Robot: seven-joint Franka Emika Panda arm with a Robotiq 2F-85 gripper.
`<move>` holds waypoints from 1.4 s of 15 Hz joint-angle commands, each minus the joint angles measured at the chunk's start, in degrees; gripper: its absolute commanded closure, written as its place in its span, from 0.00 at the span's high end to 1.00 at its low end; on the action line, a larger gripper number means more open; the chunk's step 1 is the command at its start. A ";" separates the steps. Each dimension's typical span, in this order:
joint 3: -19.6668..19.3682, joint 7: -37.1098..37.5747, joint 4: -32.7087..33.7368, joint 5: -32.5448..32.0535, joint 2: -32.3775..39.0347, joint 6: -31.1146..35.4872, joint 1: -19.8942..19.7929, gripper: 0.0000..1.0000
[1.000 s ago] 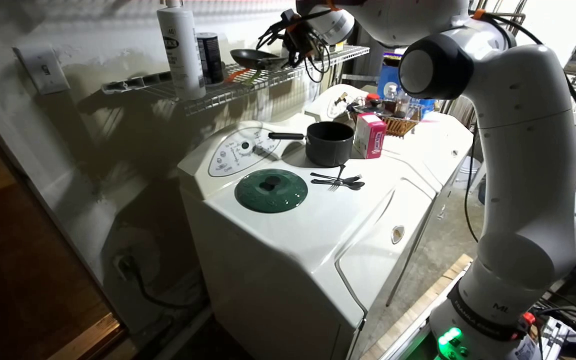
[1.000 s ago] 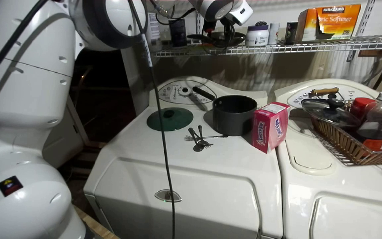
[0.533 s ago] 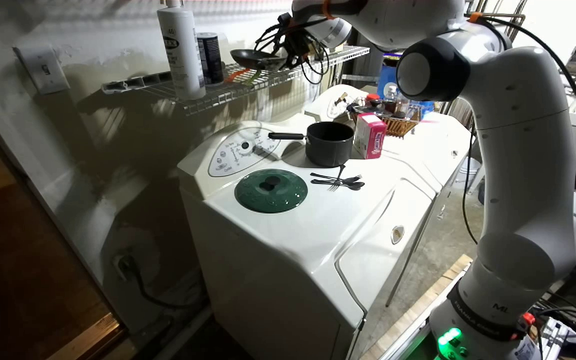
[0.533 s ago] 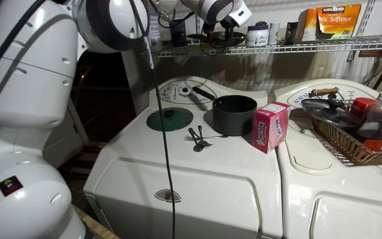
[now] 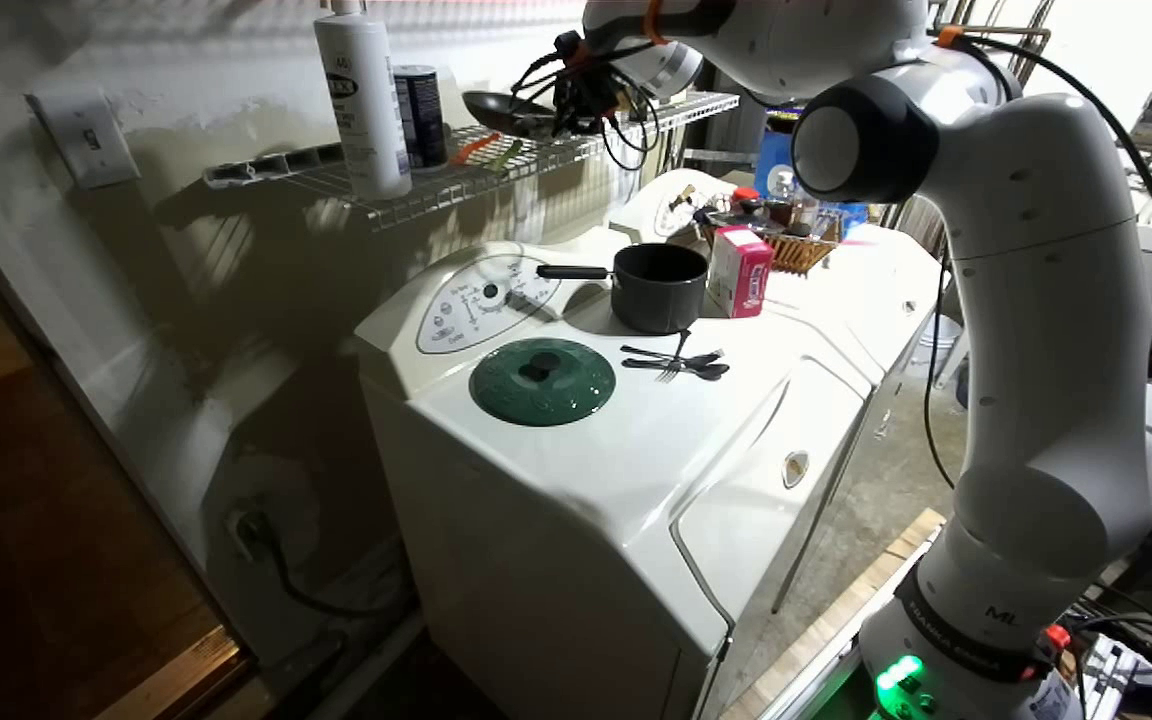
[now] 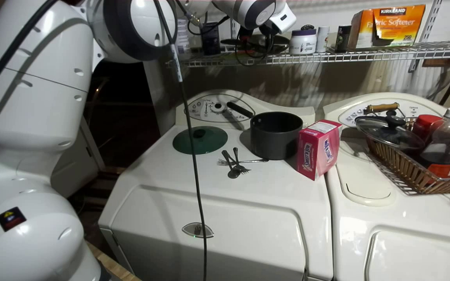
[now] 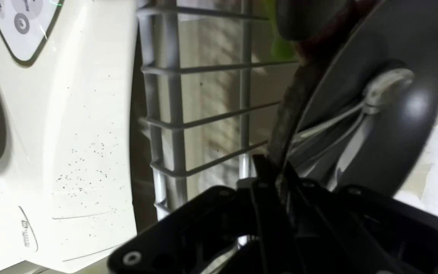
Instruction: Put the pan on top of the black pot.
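The pan (image 5: pixel 502 112), dark and shallow, is at the wire shelf above the white machine, slightly tilted. In the wrist view its grey inside (image 7: pixel 401 129) fills the right, and its side wall runs down between the fingertips. My gripper (image 7: pixel 278 169) is shut on that wall at the pan's near edge. In an exterior view the gripper's outline is lost among dark cables. Lower down, the black pot (image 6: pixel 276 138) stands upright on the machine top, its mouth uncovered, and its long handle (image 5: pixel 573 272) points toward the control panel.
A tall white bottle (image 5: pixel 364 110) and a dark can (image 5: pixel 421 118) share the wire shelf (image 6: pixel 381 54) with a purple-lidded jar (image 6: pixel 303 43). Against the pot leans close a pink box (image 6: pixel 318 150). Cutlery (image 6: pixel 234 168) and a green lid (image 6: pixel 200 140) lie nearby; a wicker basket (image 6: pixel 408 175) is farther right.
The fingers have come together on the pan's edge. The pan has gone from nearly level to a slight tilt, and the arm has shifted a little. Pot, lid and cutlery are unmoved.
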 commanded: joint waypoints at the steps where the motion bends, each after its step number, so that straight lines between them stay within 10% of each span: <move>1: 1.51 3.83 3.12 -3.34 1.65 -1.98 -1.15 0.02; 21: -0.82 -4.84 -0.13 -2.58 -5.64 -4.26 2.82 0.02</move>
